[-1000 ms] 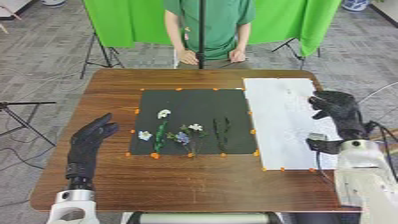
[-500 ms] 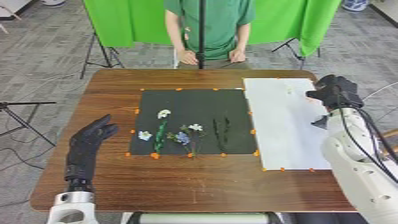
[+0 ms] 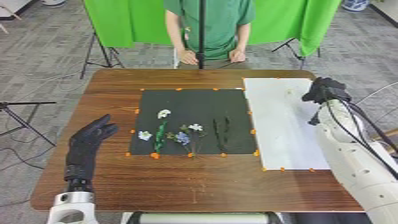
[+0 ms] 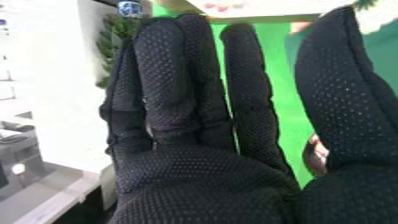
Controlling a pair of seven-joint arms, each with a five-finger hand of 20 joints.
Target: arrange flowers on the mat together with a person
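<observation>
Eyeing the faint sprig on the white sheet, I see it left of my right hand, which is nearer to it than my left hand and empty, fingers straight, thumb apart.

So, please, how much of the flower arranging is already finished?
Partly done, I think: white flowers, a bluish flower, a green sprig and dark stems already lie on the black mat. The right hand, open by the white sheet, appears to hold nothing. A small pale thing on that sheet may be left to place; I cannot tell what it is.
</observation>
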